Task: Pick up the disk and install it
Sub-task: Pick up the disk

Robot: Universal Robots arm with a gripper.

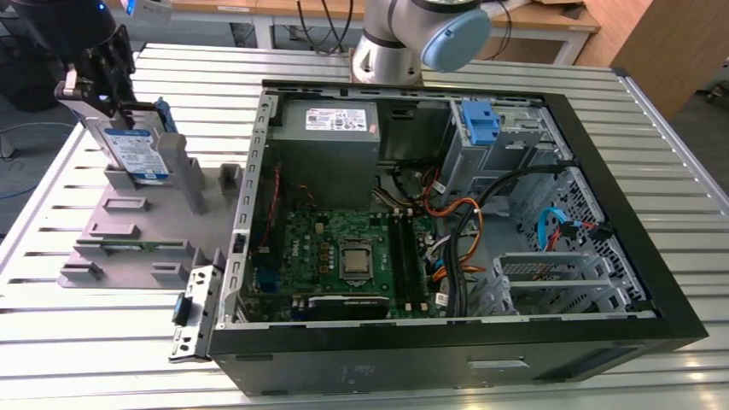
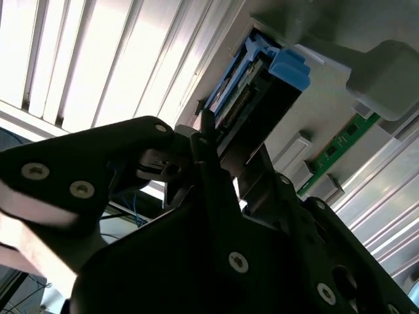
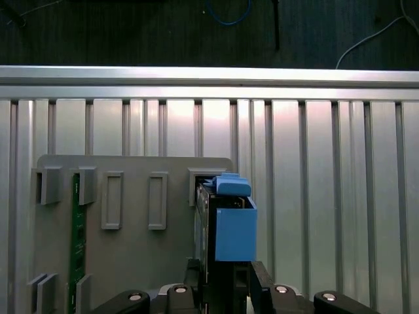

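Observation:
The disk (image 1: 137, 152), a silver drive with a white-and-blue label in a blue carrier, stands upright on edge at the back of the grey holder plate (image 1: 125, 248), at the exterior view's left. My gripper (image 1: 111, 107) comes down on its top edge. In both wrist views the black fingers sit against the disk's two sides, so the gripper (image 3: 222, 280) is shut on the disk (image 3: 226, 229). Its blue carrier tab (image 2: 288, 69) sits close beside the gripper (image 2: 222, 157). The disk's lower edge is hidden behind the holder's posts.
An open computer case (image 1: 638, 256) lies to the exterior view's right of the holder, with a motherboard (image 1: 347, 256), a grey power supply (image 1: 330, 120) and a drive cage with a blue bracket (image 1: 484, 124). A green memory stick (image 3: 76, 229) sits in the holder. The slatted metal table (image 1: 68, 196) ends close to its left.

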